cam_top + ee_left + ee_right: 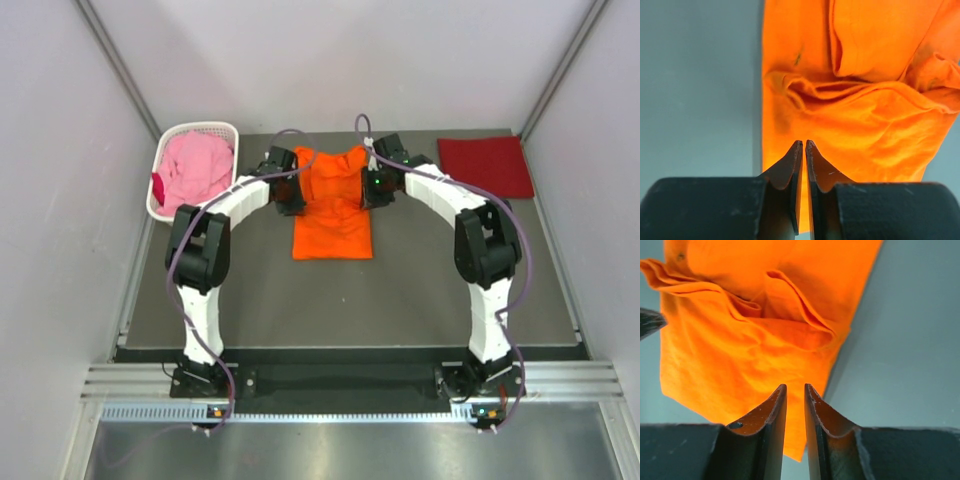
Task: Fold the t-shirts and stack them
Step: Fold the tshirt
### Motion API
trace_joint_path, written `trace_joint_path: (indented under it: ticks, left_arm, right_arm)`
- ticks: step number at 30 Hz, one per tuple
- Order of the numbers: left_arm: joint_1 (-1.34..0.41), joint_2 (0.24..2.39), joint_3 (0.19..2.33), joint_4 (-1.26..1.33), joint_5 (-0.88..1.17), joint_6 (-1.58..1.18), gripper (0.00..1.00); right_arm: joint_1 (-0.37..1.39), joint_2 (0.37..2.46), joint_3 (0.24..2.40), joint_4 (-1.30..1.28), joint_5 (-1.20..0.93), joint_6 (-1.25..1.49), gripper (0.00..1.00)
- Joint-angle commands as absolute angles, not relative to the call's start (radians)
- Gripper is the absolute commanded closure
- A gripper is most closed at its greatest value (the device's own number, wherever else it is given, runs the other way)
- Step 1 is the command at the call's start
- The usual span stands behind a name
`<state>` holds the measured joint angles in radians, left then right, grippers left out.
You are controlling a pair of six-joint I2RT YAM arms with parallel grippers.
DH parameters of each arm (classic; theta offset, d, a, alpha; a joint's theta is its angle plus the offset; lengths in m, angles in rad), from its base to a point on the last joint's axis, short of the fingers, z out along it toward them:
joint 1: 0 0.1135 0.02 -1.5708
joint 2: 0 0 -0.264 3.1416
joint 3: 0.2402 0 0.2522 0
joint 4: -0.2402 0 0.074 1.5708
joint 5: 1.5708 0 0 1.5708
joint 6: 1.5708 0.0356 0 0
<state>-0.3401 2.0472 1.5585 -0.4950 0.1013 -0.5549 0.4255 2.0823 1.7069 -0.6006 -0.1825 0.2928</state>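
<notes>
The bright orange t-shirt [333, 215] lies flat mid-table as a narrow upright rectangle, its sleeves folded in over the chest. My left gripper [293, 196] hovers over its upper left edge. In the left wrist view its jaws [804, 142] are shut with a hairline gap and hold nothing, with the orange cloth [865, 115] beneath. My right gripper [368, 188] hovers over the upper right edge. Its jaws [795, 386] stand a narrow gap apart and empty above the cloth [740, 350]. The dark red t-shirt [485, 165] lies folded at the back right. The pink t-shirt [195, 168] is bunched in the basket.
A white plastic lattice basket [200, 127] stands at the back left corner. Grey table [400, 290] surrounds the orange shirt. White walls enclose the table on three sides, and a metal rail runs along the near edge.
</notes>
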Motion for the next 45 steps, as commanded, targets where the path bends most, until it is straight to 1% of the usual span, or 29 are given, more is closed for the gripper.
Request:
trace_joint_path:
  ticks: [1,9,11,13,17,24,28,30,32,34,35,36,38,39,40,41,42,43,45]
  left_arm:
    - [-0.341,2.095,1.588,-0.42,0.126,-0.543,0.89]
    - [-0.339,2.203,1.733,-0.463,0.054,-0.512,0.89]
    - [-0.337,2.235,1.765,-0.498,-0.024,-0.514,0.89]
    - [-0.337,2.266,1.818,-0.524,-0.058,-0.512,0.89]
    - [-0.337,2.292,1.856,-0.549,-0.093,-0.515,0.9]
    - [-0.337,2.309,1.87,-0.557,-0.187,-0.515,0.9]
    - [-0.333,2.338,1.966,-0.675,-0.222,-0.512,0.89]
    - [-0.333,2.294,1.996,-0.704,-0.183,-0.505,0.86]
    - [-0.333,2.235,1.962,-0.683,-0.125,-0.488,0.8]
    - [-0.331,2.152,1.927,-0.666,-0.058,-0.474,0.78]
    - [-0.333,2.129,1.911,-0.673,-0.049,-0.476,0.76]
    - [-0.333,2.084,1.869,-0.679,-0.026,-0.476,0.73]
    - [-0.333,2.037,1.797,-0.683,-0.006,-0.479,0.7]
    - [-0.334,1.992,1.705,-0.675,0.033,-0.483,0.69]
    - [-0.333,1.967,1.654,-0.661,0.073,-0.488,0.68]
    - [-0.333,1.944,1.605,-0.623,0.089,-0.491,0.67]
    - [-0.333,1.903,1.501,-0.605,0.1,-0.495,0.66]
    - [-0.333,1.882,1.456,-0.574,0.135,-0.5,0.64]
    - [-0.333,1.846,1.372,-0.496,0.172,-0.505,0.64]
  right_arm:
    - [0.436,2.071,1.72,-0.54,-0.187,0.307,0.79]
    - [0.44,2.129,1.735,-0.523,-0.187,0.316,0.79]
    - [0.436,2.169,1.778,-0.522,-0.181,0.311,0.79]
    - [0.426,2.201,1.818,-0.531,-0.181,0.31,0.8]
    - [0.402,2.255,1.887,-0.522,-0.146,0.318,0.8]
    - [0.365,2.267,1.904,-0.459,-0.095,0.337,0.8]
    - [0.356,2.261,1.942,-0.498,-0.077,0.331,0.8]
    - [0.357,2.224,1.924,-0.537,-0.078,0.327,0.76]
    - [0.36,2.137,1.854,-0.54,-0.098,0.336,0.72]
    - [0.362,2.079,1.8,-0.543,-0.113,0.356,0.69]
    - [0.365,2.025,1.737,-0.552,-0.139,0.359,0.68]
    - [0.37,1.999,1.702,-0.552,-0.152,0.362,0.66]
    - [0.377,1.925,1.583,-0.539,-0.189,0.364,0.63]
    - [0.38,1.902,1.542,-0.528,-0.204,0.356,0.61]
    - [0.382,1.864,1.464,-0.502,-0.233,0.353,0.6]
    - [0.38,1.847,1.43,-0.488,-0.245,0.348,0.59]
    - [0.38,1.833,1.398,-0.474,-0.258,0.339,0.58]
    - [0.38,1.813,1.349,-0.453,-0.285,0.333,0.58]
    - [0.38,1.801,1.307,-0.425,-0.323,0.321,0.57]
